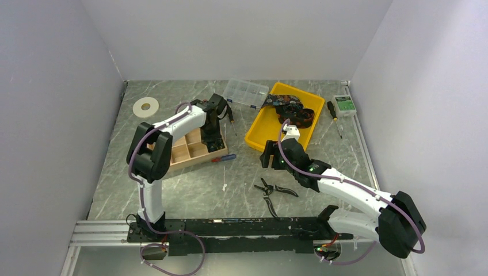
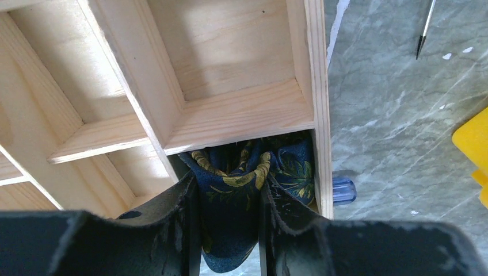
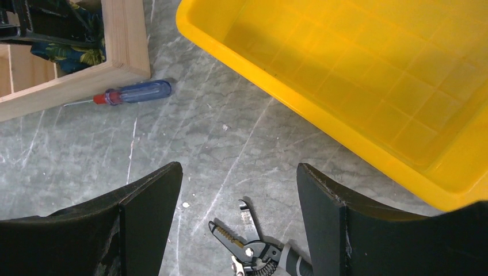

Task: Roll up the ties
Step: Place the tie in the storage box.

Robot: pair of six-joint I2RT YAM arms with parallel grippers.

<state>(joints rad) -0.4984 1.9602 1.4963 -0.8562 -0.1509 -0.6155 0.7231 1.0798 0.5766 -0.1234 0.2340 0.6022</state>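
Observation:
My left gripper (image 2: 229, 230) is shut on a rolled navy tie with yellow floral print (image 2: 233, 184). It holds the tie in the corner compartment of the wooden divider box (image 2: 241, 112). In the top view this gripper (image 1: 213, 138) stands over the box (image 1: 187, 152) and hides the tie. More dark patterned ties (image 1: 292, 109) lie heaped at the far end of the yellow tray (image 1: 262, 129). My right gripper (image 3: 237, 195) is open and empty above the table, near the tray's front corner (image 1: 269, 156). The held tie also shows in the right wrist view (image 3: 72, 56).
Black-handled pliers (image 1: 275, 190) lie on the table under my right gripper and show in its wrist view (image 3: 253, 250). A blue screwdriver (image 3: 135, 92) lies beside the box. A clear compartment case (image 1: 246, 92), a tape roll (image 1: 145, 107), another screwdriver (image 1: 334, 112) and a green box (image 1: 344, 103) sit at the back.

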